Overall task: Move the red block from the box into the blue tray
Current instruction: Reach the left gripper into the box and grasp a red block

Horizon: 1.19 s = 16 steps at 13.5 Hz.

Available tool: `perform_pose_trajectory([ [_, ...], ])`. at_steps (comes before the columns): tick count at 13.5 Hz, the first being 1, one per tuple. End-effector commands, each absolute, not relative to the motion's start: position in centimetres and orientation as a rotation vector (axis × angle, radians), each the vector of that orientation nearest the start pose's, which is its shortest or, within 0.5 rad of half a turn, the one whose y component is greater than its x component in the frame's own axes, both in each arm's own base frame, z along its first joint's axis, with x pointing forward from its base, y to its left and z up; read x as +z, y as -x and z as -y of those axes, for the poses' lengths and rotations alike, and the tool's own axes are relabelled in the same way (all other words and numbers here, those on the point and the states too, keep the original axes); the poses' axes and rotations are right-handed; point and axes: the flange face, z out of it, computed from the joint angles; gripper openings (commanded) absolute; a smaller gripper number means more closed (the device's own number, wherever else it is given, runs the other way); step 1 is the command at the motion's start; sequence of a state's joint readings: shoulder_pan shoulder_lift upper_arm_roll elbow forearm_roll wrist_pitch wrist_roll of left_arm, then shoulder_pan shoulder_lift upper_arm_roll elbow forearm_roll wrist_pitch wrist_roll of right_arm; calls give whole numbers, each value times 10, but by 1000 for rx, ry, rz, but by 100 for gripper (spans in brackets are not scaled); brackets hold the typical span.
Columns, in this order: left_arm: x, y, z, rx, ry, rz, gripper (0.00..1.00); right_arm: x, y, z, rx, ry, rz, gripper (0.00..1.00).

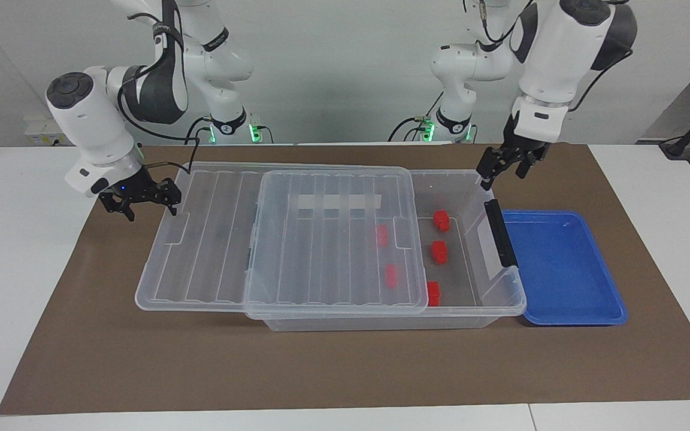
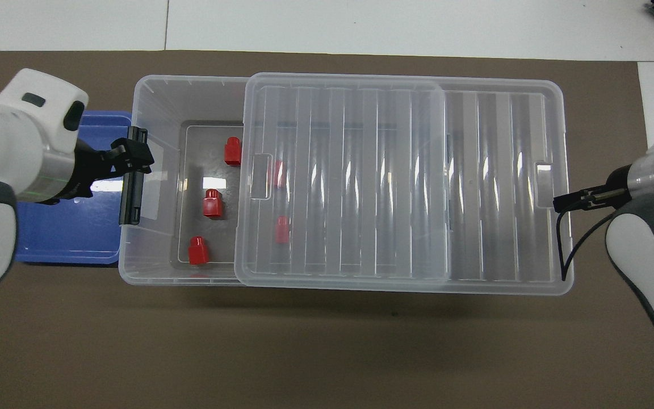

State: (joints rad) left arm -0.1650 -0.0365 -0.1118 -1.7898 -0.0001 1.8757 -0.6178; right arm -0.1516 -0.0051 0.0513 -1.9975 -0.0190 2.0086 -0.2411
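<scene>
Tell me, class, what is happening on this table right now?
Two robot arms work at a clear box whose lid is slid partly aside. Five red blocks lie inside, two under the lid. The left gripper hangs over the box's latch end, beside the blue tray, which holds no blocks. The right gripper moves slowly at the lid's other end.

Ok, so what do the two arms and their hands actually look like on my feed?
Both arms are glossy white with dark grey joint sections and round dark caps. Black cables loop along each. Both bases glow green. The left hand and right hand are black two-finger units on white wrists.
</scene>
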Motion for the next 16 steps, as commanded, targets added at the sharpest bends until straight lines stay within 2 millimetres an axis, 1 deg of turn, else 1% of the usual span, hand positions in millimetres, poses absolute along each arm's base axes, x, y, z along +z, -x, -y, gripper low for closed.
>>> perform_pose_trajectory([
  [1, 518, -560, 178, -163, 3148, 560, 100, 463, -545, 71, -35, 3151, 278, 100],
  [2, 497, -569, 183, -165, 3152, 567, 100, 463, -545, 75, -39, 3152, 284, 100],
  [3, 479, -575, 184, -172, 3155, 575, 100, 463, -545, 75, -38, 3155, 286, 100],
  [4, 466, -576, 185, -203, 3163, 579, 100, 464, -546, 77, -42, 3163, 293, 100],
  [5, 444, -573, 185, -223, 3168, 577, 100, 464, -546, 78, -44, 3165, 292, 100],
  [6, 428, -567, 191, -248, 3178, 558, 100, 464, -546, 79, -43, 3167, 288, 100],
  [7, 410, -569, 196, -232, 3172, 535, 100, 464, -545, 81, -41, 3167, 284, 100],
  [8, 391, -568, 207, -214, 3157, 478, 100, 464, -546, 82, -43, 3168, 281, 100],
  [9, 378, -567, 213, -204, 3147, 451, 100, 465, -547, 81, -46, 3168, 283, 100],
  [11, 352, -557, 209, -160, 3131, 431, 100, 465, -546, 85, -46, 3169, 274, 100],
  [12, 337, -551, 207, -176, 3131, 414, 100, 465, -546, 88, -45, 3169, 264, 100],
  [13, 321, -546, 210, -185, 3130, 383, 100, 465, -545, 93, -47, 3171, 247, 100],
  [14, 312, -541, 212, -181, 3121, 340, 100, 466, -545, 93, -50, 3172, 247, 100],
  [16, 309, -540, 212, -201, 3091, 234, 100, 465, -545, 93, -48, 3171, 245, 100],
])
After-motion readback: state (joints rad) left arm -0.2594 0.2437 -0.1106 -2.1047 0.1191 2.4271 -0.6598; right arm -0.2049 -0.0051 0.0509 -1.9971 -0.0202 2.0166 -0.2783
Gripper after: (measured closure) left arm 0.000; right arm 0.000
